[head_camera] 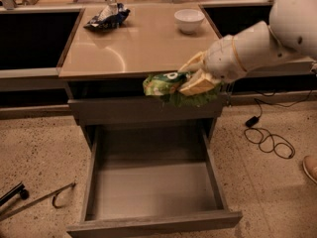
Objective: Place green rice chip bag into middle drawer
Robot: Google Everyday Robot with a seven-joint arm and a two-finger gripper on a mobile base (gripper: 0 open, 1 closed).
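Observation:
My gripper [194, 76] is shut on the green rice chip bag [166, 87] and holds it in the air at the counter's front edge. The bag is glossy green with a white round logo and hangs in front of the closed top drawer front [138, 110]. Below it the middle drawer [153, 195] is pulled wide open, a deep grey box with a bare flat floor. My white arm [257, 41] reaches in from the upper right.
A tan countertop [138, 43] carries a dark blue and silver snack bag [106, 16] at the back left and a white bowl [188, 20] at the back right. A black cable [267, 138] lies on the speckled floor at right. A metal rod [34, 202] lies at left.

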